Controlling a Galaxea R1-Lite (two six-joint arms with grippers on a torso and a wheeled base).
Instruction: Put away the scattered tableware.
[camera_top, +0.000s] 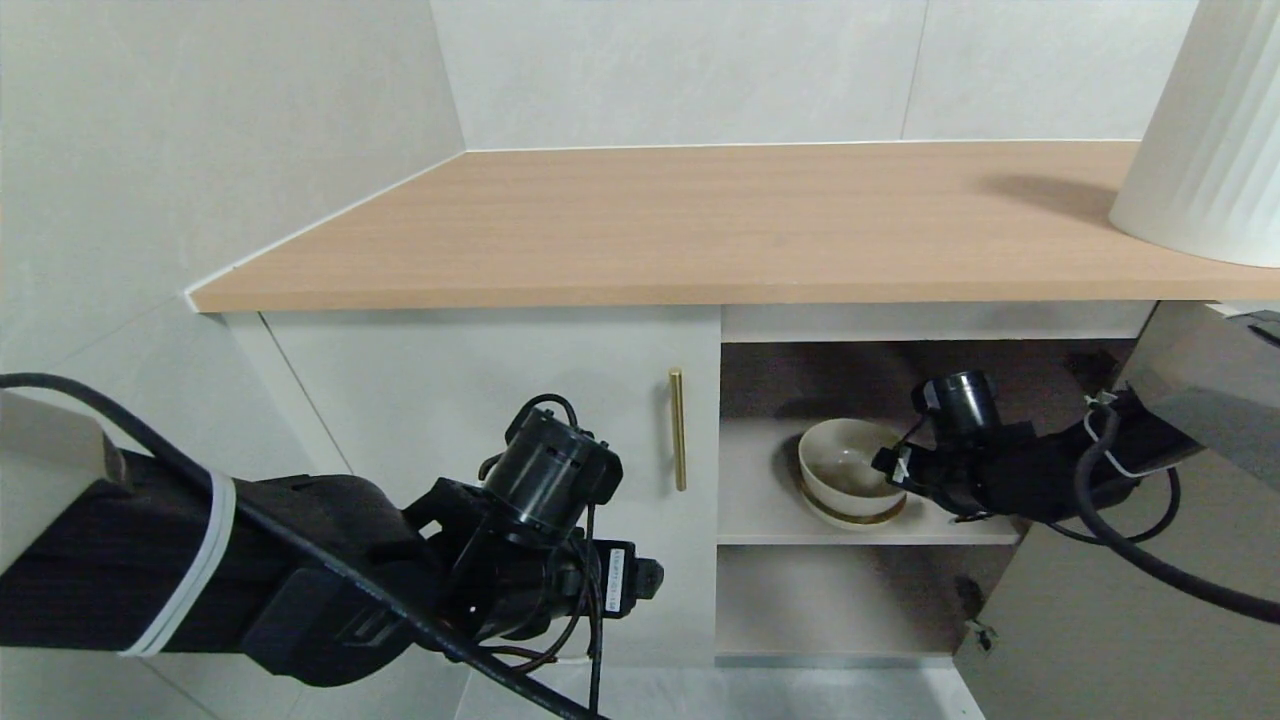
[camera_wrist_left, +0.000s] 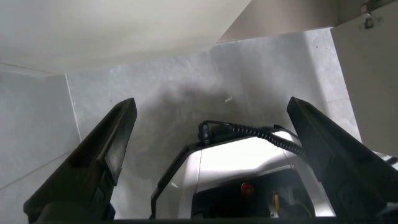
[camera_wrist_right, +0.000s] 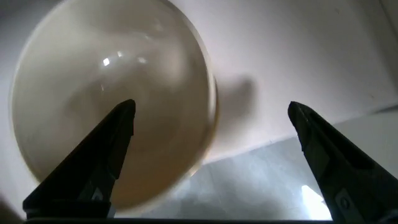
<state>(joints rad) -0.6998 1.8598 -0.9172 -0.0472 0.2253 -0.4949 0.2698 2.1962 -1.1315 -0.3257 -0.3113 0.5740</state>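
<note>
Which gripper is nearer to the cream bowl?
The right gripper, beside the round cream bowl inside the cabinet; the left gripper is outside, before the shut door.

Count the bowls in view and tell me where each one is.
1. The bowl sits on a gold-rimmed dish on the open cabinet's shelf; others may hide behind the closed door.

Cabinet access: R side only.
I see L door (camera_top: 480, 390) shut, handle (camera_top: 677, 428) sticking out. R bay (camera_top: 850, 375) open; bowl (camera_top: 848, 466) takes L part of shelf (camera_top: 752, 515), my right gripper (camera_top: 885, 466), jaws apart, just beside it. Swung-out door (camera_top: 1100, 620) hems R side. Lower bay (camera_top: 830, 600) passable.
</note>
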